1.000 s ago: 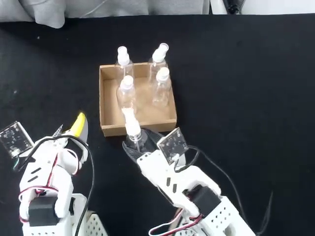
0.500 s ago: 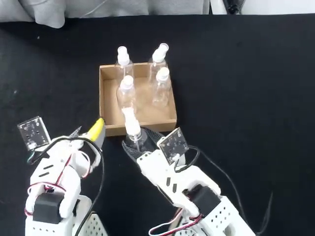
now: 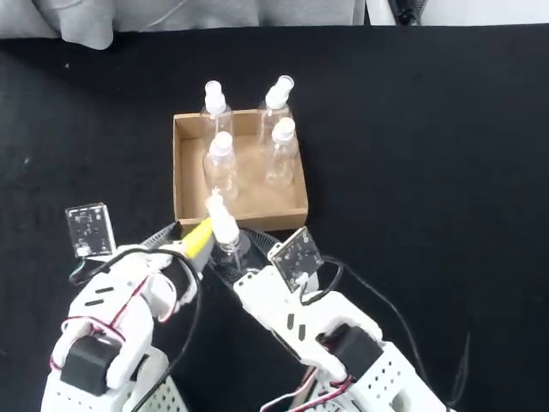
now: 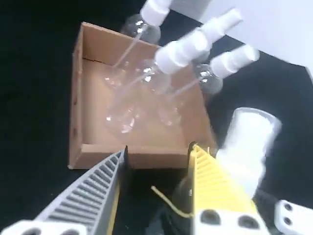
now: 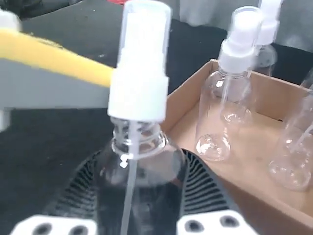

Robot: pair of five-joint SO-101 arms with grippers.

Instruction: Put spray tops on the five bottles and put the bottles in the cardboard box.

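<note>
The left hand (image 4: 156,154), swung in and spread, now sits beside the top (image 5: 139,83) of a likely light, slick bottle (image 5: 140,152), which the right hand (image 3: 233,260) rightly pinches round its body.

"What's around you?"
"I work over a matte black surface (image 3: 429,154), evenly lit."
"And beyond it?"
"Along my far edge there's crumpled grey cloth (image 3: 197,12) at the left and middle, and a white strip (image 3: 489,10) far right."
</note>
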